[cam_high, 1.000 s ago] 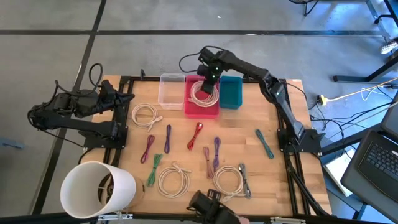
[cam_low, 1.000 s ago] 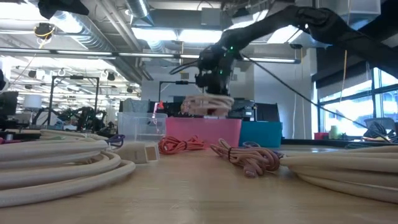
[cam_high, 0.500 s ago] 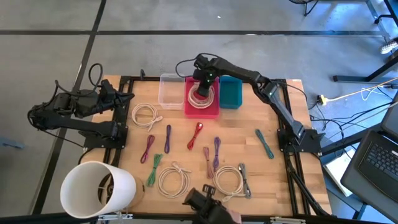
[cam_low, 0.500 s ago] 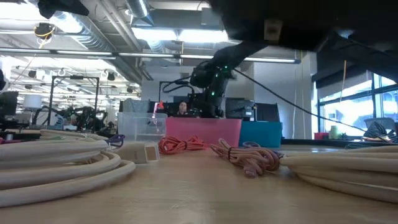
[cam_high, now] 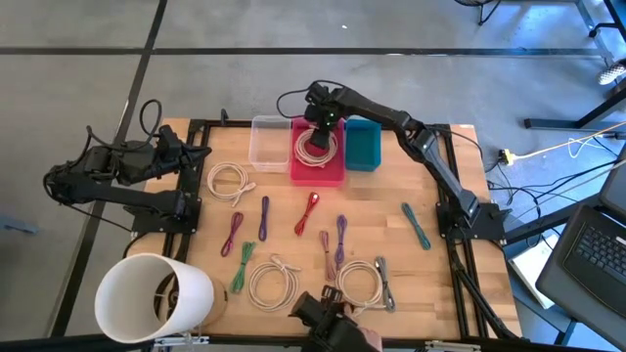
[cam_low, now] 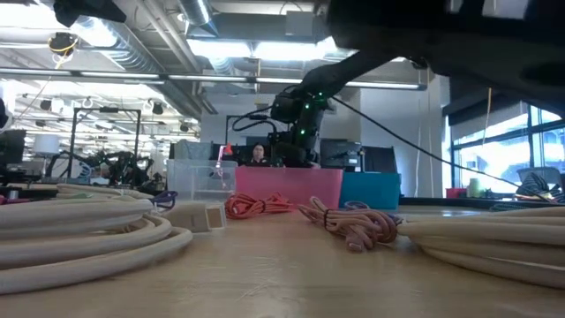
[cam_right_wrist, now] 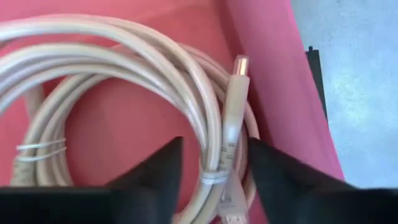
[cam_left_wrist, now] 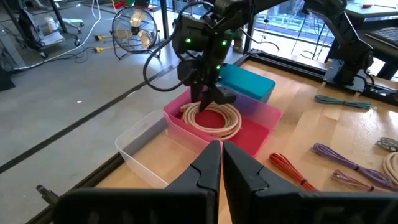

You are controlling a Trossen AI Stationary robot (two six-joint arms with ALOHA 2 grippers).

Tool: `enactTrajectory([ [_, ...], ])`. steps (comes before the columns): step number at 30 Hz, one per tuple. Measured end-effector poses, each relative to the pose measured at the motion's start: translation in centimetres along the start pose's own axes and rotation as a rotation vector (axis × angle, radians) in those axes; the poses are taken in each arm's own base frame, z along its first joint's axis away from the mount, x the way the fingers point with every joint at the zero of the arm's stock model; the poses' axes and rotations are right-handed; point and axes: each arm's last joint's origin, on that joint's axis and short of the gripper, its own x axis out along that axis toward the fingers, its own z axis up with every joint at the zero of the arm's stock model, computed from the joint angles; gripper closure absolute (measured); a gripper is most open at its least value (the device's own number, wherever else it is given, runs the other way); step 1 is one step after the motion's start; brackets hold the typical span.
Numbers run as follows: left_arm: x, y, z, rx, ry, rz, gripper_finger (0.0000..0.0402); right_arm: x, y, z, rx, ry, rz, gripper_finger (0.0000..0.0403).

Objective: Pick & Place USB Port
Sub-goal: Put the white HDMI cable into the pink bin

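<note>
A coiled white USB cable lies on the floor of the pink bin, with its metal plug on the coil's rim. My right gripper reaches down into that bin and is open, one finger on each side of the coil's bundled strands. In the high view it is over the coil's far part. The low view shows only the gripper above the bin wall; the coil is hidden. My left gripper waits shut at the table's left edge. My right gripper comes from above, pointing down, its fingers across the strands of the coil's rim beside the white tie. Whether the fingers touch the cable I cannot tell. The coil rests flat on the bin floor.
A clear bin and a teal bin flank the pink one. On the table lie white coils, a red cable and several purple, green and grey ones. A white cylinder sits near left.
My right gripper has gone down into the pink bin and slightly toward the far edge. The white coil, which hung below it above the bin a second ago, now lies inside the bin.
</note>
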Motion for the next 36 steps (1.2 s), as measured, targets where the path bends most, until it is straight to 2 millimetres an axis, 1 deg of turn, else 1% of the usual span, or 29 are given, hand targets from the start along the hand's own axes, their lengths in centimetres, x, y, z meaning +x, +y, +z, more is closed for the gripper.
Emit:
enactTrajectory([
  [2,0.0,0.0,0.0,0.002,0.000,0.000,0.0394,-0.7,-0.1,0.3,0.017,-0.005,-0.003,0.0157],
  [4,0.0,0.0,0.0,0.007,0.001,-0.001,0.0394,-1.6,-0.1,0.5,0.028,-0.001,-0.002,0.0127],
  [6,0.0,0.0,-0.1,0.009,0.005,0.000,0.0394,-2.9,-0.1,0.8,0.046,0.000,-0.002,0.0110],
  [9,0.0,0.0,-0.3,0.021,0.028,-0.010,0.0394,-5.6,0.5,0.5,0.064,-0.001,0.000,0.0103],
  [11,0.0,0.1,-0.7,0.029,0.070,-0.015,0.0394,-8.2,1.3,0.4,0.068,-0.009,0.003,0.0106],
  [13,0.1,0.1,-1.0,0.025,0.113,-0.004,0.0394,-10.9,2.5,0.1,0.055,-0.015,0.010,0.0112],
  [18,0.7,-0.1,-1.9,0.083,0.260,0.007,0.0390,-18.2,6.5,-1.0,-0.020,-0.069,0.039,0.0126],
  [22,1.7,-0.4,-2.4,0.080,0.370,0.115,0.0372,-23.8,9.5,-2.7,-0.026,-0.134,0.048,0.0130],
  [27,3.3,-0.6,-2.6,0.087,0.494,0.246,0.0331,-29.5,12.1,-5.4,0.022,-0.211,-0.038,0.0130],
  [29,4.0,-0.4,-2.7,0.084,0.556,0.301,0.0314,-31.1,12.8,-6.3,0.044,-0.237,-0.080,0.0130],
  [32,5.2,-0.2,-2.8,0.070,0.666,0.335,0.0292,-32.7,13.7,-7.4,0.079,-0.264,-0.108,0.0130],
  [34,6.4,0.0,-2.7,0.062,0.726,0.312,0.0282,-33.4,14.1,-8.0,0.093,-0.268,-0.110,0.0130],
  [36,7.7,0.2,-2.5,0.077,0.777,0.255,0.0274,-33.5,14.5,-8.1,0.098,-0.267,-0.103,0.0130],
])
